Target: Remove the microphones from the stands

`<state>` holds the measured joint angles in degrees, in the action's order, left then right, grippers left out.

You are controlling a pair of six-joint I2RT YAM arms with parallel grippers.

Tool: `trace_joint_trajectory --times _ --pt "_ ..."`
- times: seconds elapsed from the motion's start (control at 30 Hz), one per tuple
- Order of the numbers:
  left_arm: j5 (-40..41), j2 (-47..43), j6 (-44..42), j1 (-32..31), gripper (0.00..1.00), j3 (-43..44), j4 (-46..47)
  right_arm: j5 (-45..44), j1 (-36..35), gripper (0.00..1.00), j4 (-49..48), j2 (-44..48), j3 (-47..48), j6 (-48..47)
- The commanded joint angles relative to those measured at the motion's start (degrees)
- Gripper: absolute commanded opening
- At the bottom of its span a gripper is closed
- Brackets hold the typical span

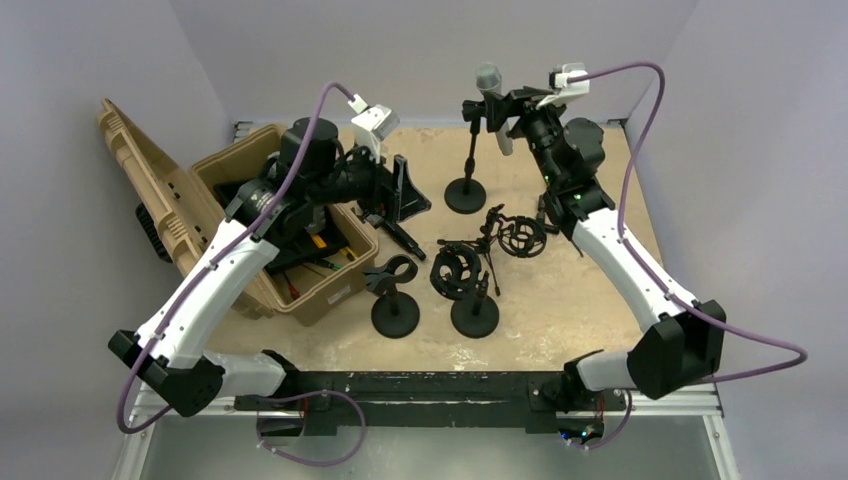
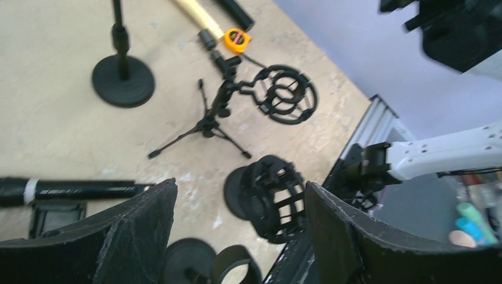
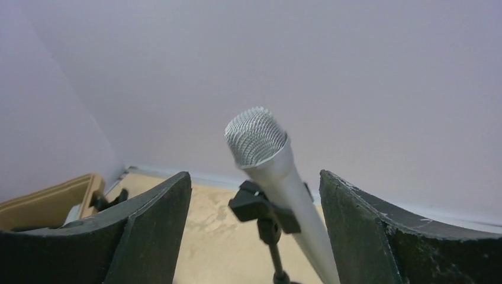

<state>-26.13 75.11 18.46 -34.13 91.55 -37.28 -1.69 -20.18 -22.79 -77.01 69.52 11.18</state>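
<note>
A silver microphone (image 1: 495, 105) with a mesh head sits tilted in the black clip of a thin stand with a round base (image 1: 465, 194) at the back of the table. In the right wrist view the microphone (image 3: 278, 171) and its clip (image 3: 263, 208) lie between my right fingers. My right gripper (image 1: 516, 112) is open just short of the microphone's body, not touching it, as its wrist view (image 3: 254, 175) shows. My left gripper (image 1: 408, 195) is open and empty above the table, left of the stand; its wrist view (image 2: 240, 183) shows items on the table below.
An open tan case (image 1: 270, 215) with tools stands at the left. Two shock mounts on stands (image 1: 460, 272) (image 1: 520, 236) and an empty clip stand (image 1: 393, 300) sit mid-table. A black tube (image 2: 59, 190), a tape measure (image 2: 235, 38) and the stand's base (image 2: 123, 80) show below the left gripper.
</note>
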Motion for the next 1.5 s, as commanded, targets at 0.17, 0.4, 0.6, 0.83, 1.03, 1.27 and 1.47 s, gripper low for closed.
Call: trace_joint_trajectory --times 0.17,0.4,0.6,0.83,1.03,1.27,1.47 --pt "9.49 -7.03 -6.28 0.27 0.77 -7.92 5.58 -15.93 -3.32 0.75 3.73 -11.01 15.75 -7.61" --pt "9.40 -6.45 -6.27 0.23 0.77 -8.23 5.66 -27.21 -8.66 0.73 5.26 -17.08 22.19 -12.71" --pt "8.81 -6.44 -5.89 0.16 0.77 -8.38 5.79 -38.74 -10.27 0.70 10.84 -22.41 27.75 -11.62" --pt "8.85 -6.08 -5.89 0.20 0.77 -8.67 6.08 -41.90 -10.41 0.65 11.82 -23.84 28.21 -12.33" --pt "9.06 -5.56 -5.97 0.15 0.77 -8.67 5.97 -41.80 -10.42 0.50 11.24 -24.36 28.43 -14.64" --pt "8.18 -5.15 -6.24 0.14 0.77 -9.08 6.55 -31.63 -10.46 0.11 7.82 -22.55 25.31 -21.07" --pt "4.40 -5.51 -6.55 0.14 0.77 -10.13 9.31 -24.61 -10.26 0.00 1.97 -19.38 20.53 -25.01"
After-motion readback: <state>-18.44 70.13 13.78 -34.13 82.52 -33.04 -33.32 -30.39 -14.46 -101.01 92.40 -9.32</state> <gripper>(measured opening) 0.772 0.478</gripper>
